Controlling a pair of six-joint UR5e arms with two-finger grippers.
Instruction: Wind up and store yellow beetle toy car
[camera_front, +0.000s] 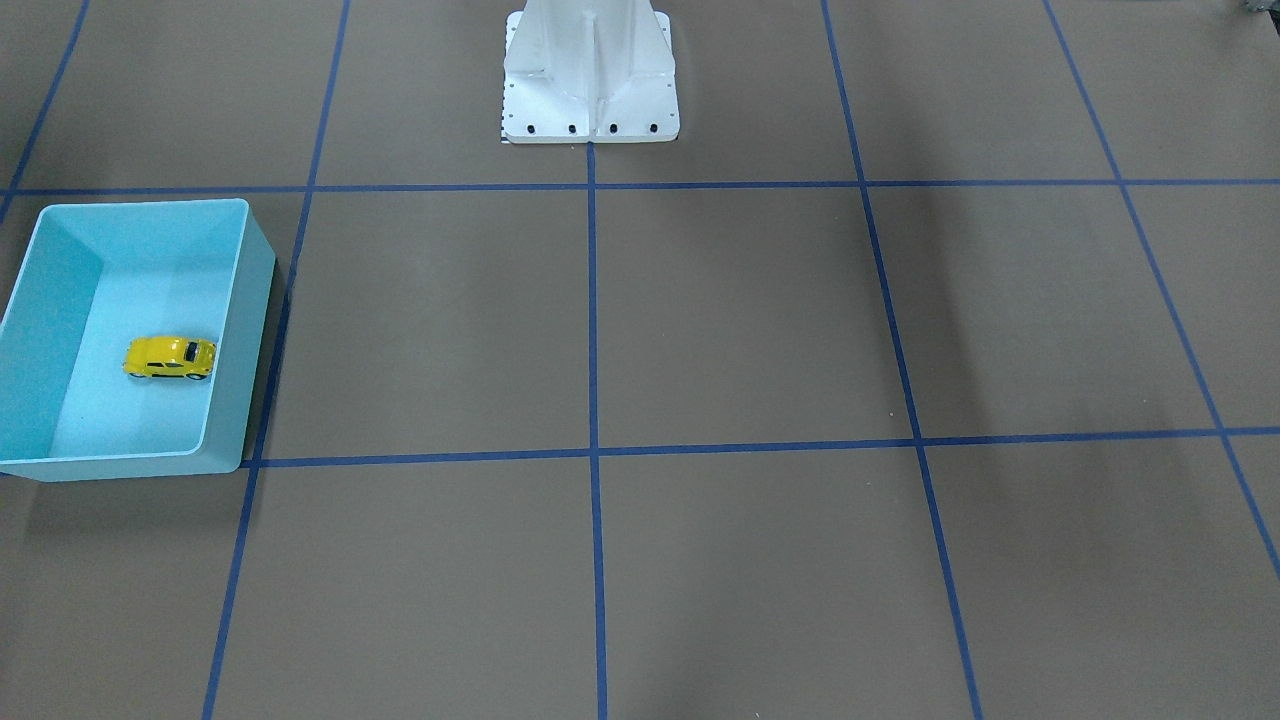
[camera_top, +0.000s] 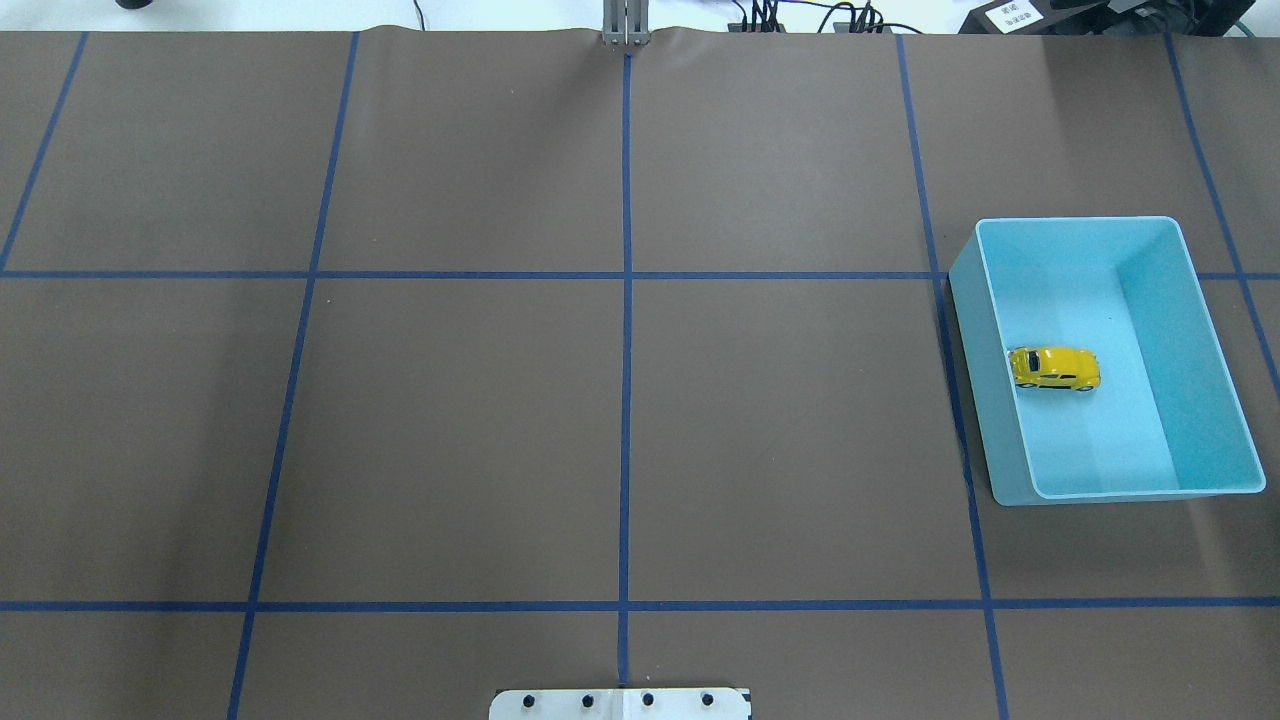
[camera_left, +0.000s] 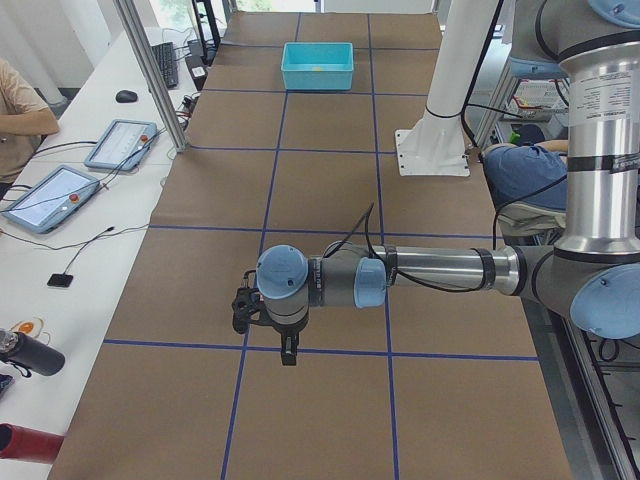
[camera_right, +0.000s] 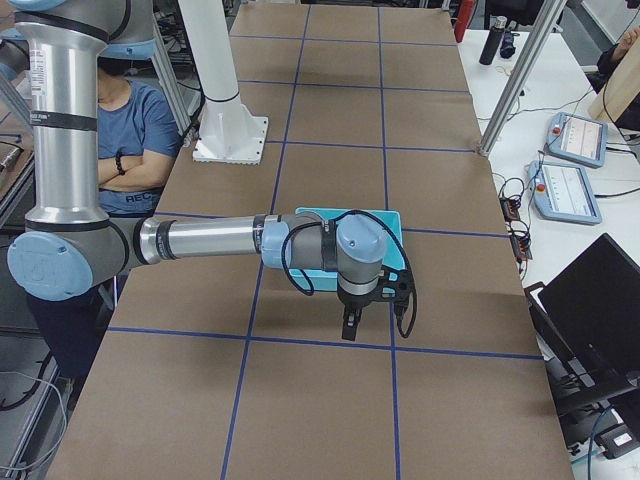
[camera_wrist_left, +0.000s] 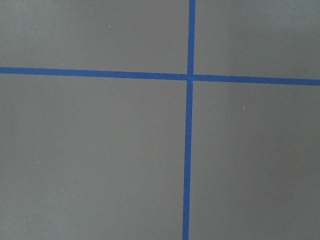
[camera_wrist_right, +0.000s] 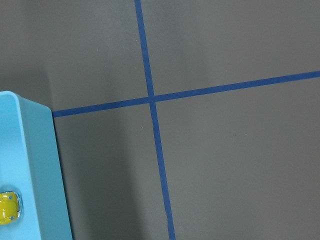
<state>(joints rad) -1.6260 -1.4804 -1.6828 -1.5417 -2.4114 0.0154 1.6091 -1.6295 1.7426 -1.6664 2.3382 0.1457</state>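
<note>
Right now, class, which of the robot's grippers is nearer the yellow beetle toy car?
Right. The right gripper hangs just outside the light blue bin holding the yellow beetle toy car; the left gripper hangs far off, toward the opposite end.

Brown table (camera_top: 450, 430) all the way across, with blue tape lines (camera_top: 626, 400) cutting it into big squares. Over on the right in the overhead view, 1 light blue bin (camera_top: 1190, 400) sits flat on the surface, its left wall just beside a tape line. At the near edge, centre, sits the white robot base plate (camera_top: 620, 703), showing 4 dark bolt heads in a row.
</note>
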